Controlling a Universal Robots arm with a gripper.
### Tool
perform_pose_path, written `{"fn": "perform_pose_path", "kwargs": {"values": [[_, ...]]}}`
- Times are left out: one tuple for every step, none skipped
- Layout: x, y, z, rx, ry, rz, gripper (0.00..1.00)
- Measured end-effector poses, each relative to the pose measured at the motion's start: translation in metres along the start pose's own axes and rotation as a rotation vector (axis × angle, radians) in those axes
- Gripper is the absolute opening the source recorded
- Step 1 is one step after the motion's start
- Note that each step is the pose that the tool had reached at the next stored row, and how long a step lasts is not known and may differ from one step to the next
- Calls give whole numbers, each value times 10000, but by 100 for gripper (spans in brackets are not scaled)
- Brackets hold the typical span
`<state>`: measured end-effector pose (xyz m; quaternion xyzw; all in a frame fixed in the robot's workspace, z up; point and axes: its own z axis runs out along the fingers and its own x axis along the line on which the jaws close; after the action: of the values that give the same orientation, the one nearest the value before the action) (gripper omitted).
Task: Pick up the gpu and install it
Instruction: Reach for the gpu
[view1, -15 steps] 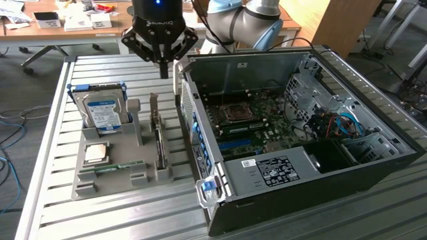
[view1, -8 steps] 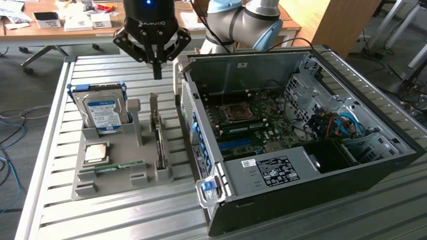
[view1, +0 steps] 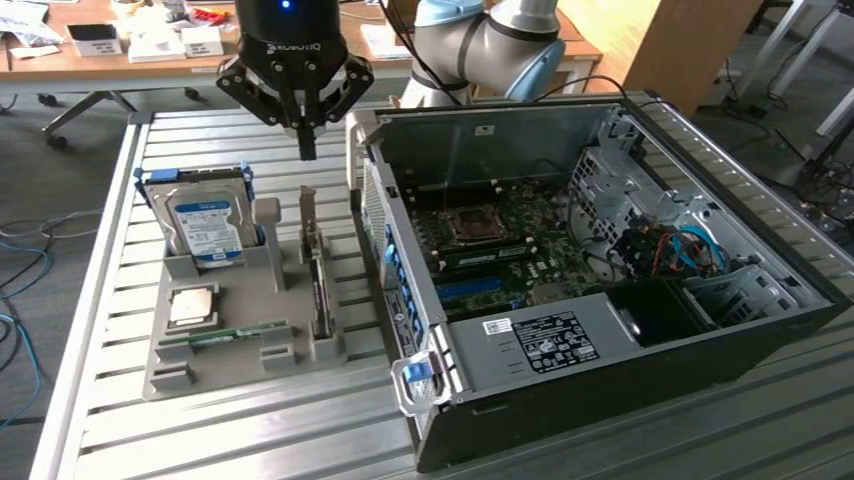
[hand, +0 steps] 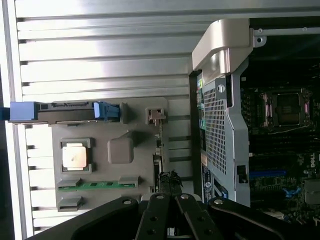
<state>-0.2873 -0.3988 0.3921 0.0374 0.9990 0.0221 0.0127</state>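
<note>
One empty hand (view1: 307, 148), fingers together, hangs above the gpu (view1: 318, 270), which the wrist view catches edge-on.

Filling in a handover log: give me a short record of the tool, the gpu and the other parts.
tool: shut, empty, hanging above the gpu, apart from it
gpu: on edge in the grey holder, slot nearest the computer case, not installed
hard drive: upright in the grey holder
processor: flat in the grey holder
memory stick: on its long edge in the grey holder
computer case: open, on the exterior view's right of the grey holder
</note>
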Motion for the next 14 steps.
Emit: {"fn": "perform_pose_path", "kwargs": {"values": [[0,0,0,1,0,0,11],[0,0,0,0,1,0,11],[2,-2,-1,1,0,0,11],[3,-8,-1,0,1,0,11],[2,-16,-1,1,1,0,11],[2,-29,-1,1,0,0,11],[1,-45,-2,0,1,1,11],[0,-63,-2,0,1,1,11],[-2,-83,-3,1,1,1,11],[-3,-105,-4,0,0,0,11],[-5,-128,-5,0,1,1,11],[-6,-152,-6,0,1,1,11],[-8,-176,-6,0,0,0,11],[-10,-200,-7,0,0,0,11]]}}
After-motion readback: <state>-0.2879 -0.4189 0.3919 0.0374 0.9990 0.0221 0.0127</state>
